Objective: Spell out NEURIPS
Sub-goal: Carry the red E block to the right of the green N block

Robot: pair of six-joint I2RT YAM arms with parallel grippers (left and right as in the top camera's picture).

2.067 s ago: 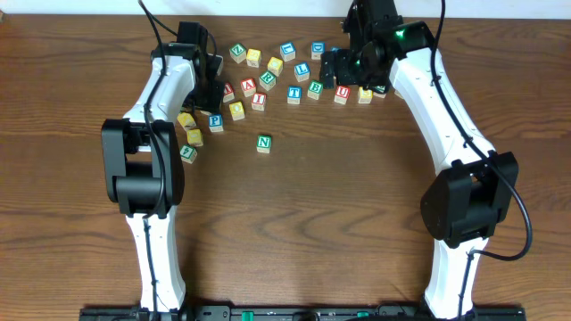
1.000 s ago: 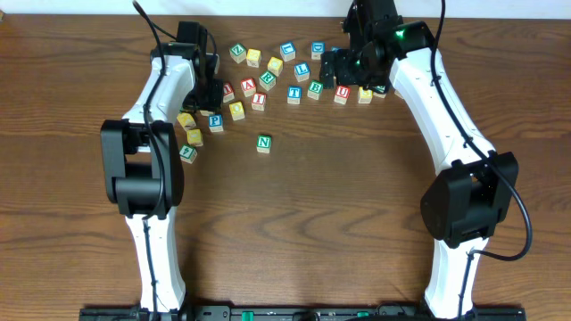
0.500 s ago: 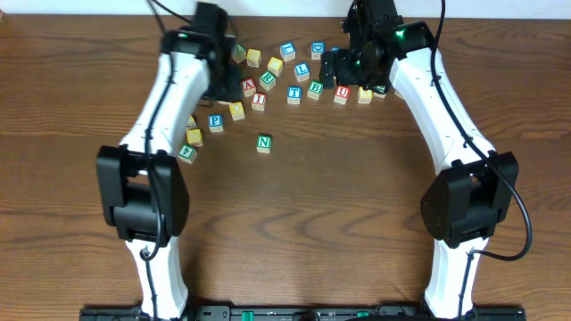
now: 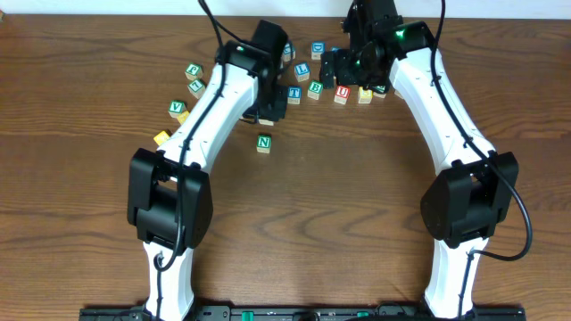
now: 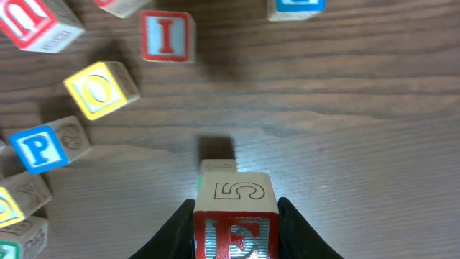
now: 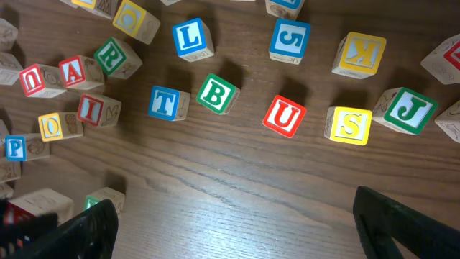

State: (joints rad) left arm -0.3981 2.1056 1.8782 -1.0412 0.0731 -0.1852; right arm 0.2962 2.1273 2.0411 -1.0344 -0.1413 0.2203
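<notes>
My left gripper [image 5: 236, 210] is shut on the red E cube [image 5: 235, 237], held well above the table. The green N cube [image 5: 218, 167] lies right beyond it, alone [image 4: 263, 143]. Red I [image 5: 167, 36] and blue P [image 5: 37, 147] lie up and left of the E. My right gripper [image 6: 248, 230] hangs open over bare wood, with nothing between its fingers [image 6: 406, 223]. Ahead of it lie the red U [image 6: 284, 115], the yellow S [image 6: 350, 124] and the green R [image 6: 111, 56]. From overhead, the left gripper [image 4: 269, 102] hides the E.
Other cubes crowd the back of the table: T [image 6: 164, 103], B [image 6: 217, 93], L [image 6: 192, 37], A [image 6: 74, 70], yellow O [image 5: 100, 89], J [image 6: 410, 109], K [image 6: 359, 54]. A few cubes [image 4: 178, 109] lie scattered at the far left.
My left arm has swung right from the left-hand cluster to just behind the N cube, carrying the E cube. The cubes at the far left are now uncovered. The right arm has not moved.
</notes>
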